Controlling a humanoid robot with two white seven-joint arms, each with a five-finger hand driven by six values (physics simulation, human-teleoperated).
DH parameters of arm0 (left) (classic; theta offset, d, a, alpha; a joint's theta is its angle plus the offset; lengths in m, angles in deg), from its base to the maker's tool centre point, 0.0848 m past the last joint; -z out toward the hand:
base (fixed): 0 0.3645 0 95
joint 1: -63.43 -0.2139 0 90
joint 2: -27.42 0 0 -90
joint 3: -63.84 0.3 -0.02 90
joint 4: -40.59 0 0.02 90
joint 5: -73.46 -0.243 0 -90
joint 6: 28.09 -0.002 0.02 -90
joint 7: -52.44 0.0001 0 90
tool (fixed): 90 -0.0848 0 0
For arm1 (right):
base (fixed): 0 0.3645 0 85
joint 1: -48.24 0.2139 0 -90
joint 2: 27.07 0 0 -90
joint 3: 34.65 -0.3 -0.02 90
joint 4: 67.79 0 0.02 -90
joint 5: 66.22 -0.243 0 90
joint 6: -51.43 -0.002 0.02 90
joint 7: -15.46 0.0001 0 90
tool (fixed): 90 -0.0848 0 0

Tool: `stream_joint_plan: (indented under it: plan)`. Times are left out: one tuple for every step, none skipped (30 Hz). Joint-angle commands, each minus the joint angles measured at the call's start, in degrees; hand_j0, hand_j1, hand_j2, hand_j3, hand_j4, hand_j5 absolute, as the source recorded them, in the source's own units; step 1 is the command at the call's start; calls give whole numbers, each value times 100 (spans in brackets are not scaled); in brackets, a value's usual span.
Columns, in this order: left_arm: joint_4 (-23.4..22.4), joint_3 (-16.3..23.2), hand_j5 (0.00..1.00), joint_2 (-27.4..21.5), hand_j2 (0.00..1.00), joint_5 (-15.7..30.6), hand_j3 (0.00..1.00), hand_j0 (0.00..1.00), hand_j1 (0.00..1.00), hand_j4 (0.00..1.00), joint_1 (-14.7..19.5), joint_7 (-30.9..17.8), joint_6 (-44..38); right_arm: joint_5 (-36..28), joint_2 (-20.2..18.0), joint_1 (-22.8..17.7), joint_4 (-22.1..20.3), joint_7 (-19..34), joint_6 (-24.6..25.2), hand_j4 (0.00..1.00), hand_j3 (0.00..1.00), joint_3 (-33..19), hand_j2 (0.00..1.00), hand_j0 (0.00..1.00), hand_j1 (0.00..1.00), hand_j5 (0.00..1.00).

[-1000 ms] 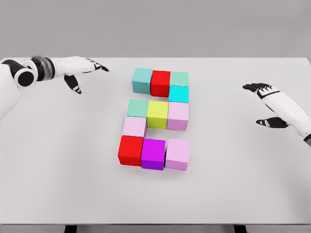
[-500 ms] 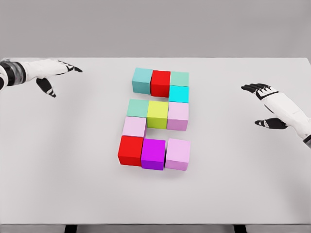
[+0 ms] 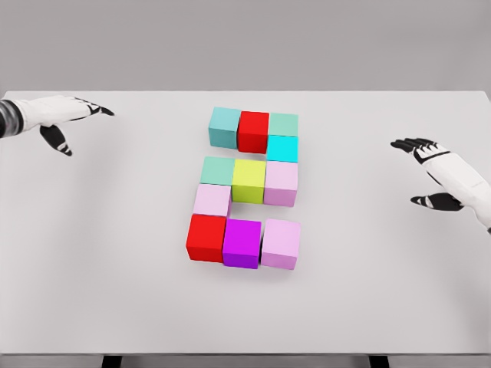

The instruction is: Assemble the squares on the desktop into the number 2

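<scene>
Seemingly finished: the cubes point(image 3: 244, 188) form a 2; left hand point(image 3: 65, 113) and right hand point(image 3: 439, 172) hover released, nothing left but checking.

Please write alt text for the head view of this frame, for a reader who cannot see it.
Eleven coloured blocks sit together mid-table, forming the digit 2: three across the top, one at right, three across the middle, one at left, three along the bottom. The left hand at the far left and the right hand at the right are open, away from the blocks.
</scene>
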Motion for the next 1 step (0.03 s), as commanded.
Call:
stream_joint_plan:
  plan:
    - [-4,-21,100,-128,100,89,100,100,100,100,0,3,-11,-34,-8,0,-26,-2,0,100,100,-17,100,100,100,100]
